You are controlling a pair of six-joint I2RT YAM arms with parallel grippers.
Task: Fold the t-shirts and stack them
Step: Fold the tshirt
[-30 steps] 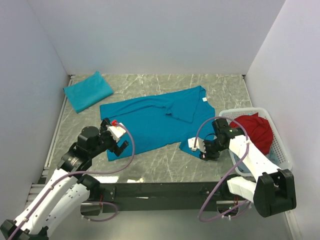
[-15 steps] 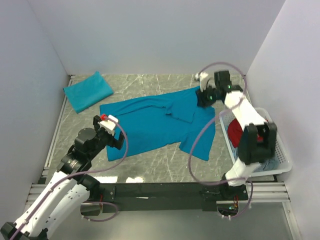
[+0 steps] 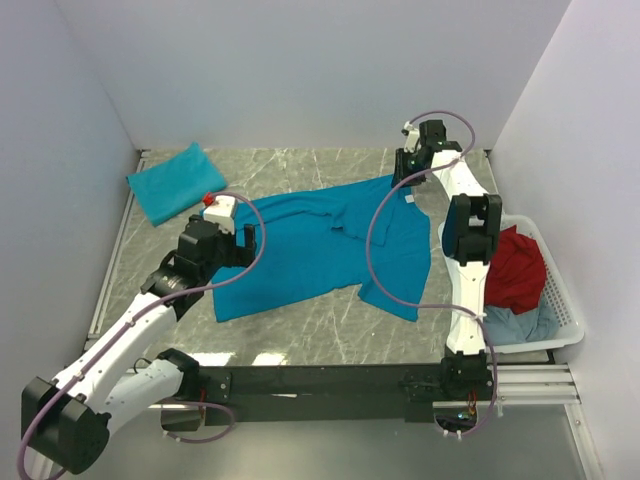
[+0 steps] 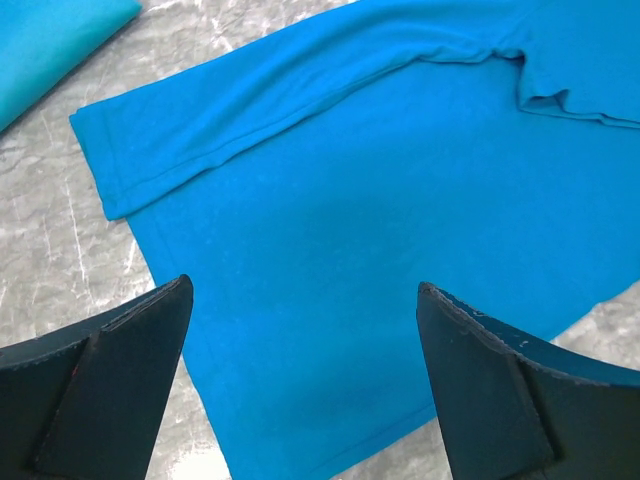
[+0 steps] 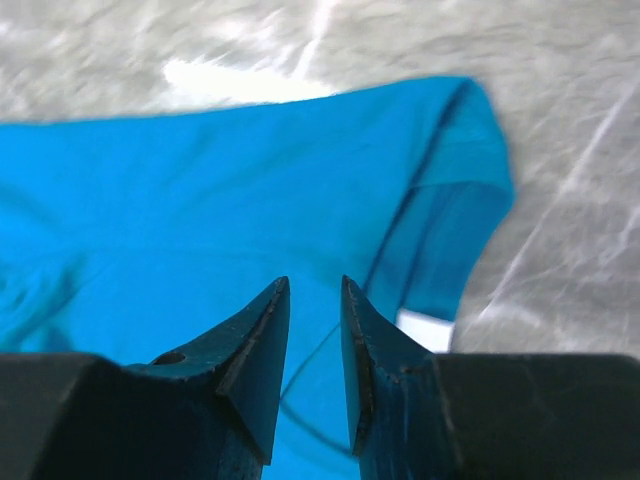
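Across the middle of the bench (image 3: pixel 330 335) a t-shirt (image 3: pixel 310 250) is spread flat for folding, the left tool (image 4: pixel 300 290) held wide apart above its edge, the right tool (image 5: pixel 315 285) narrowly apart, gripping nothing, by its collar.

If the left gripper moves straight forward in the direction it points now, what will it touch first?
Most likely the spread t-shirt: the left gripper, jaws open, frames its blue cloth with nothing between. The height above it is unclear.
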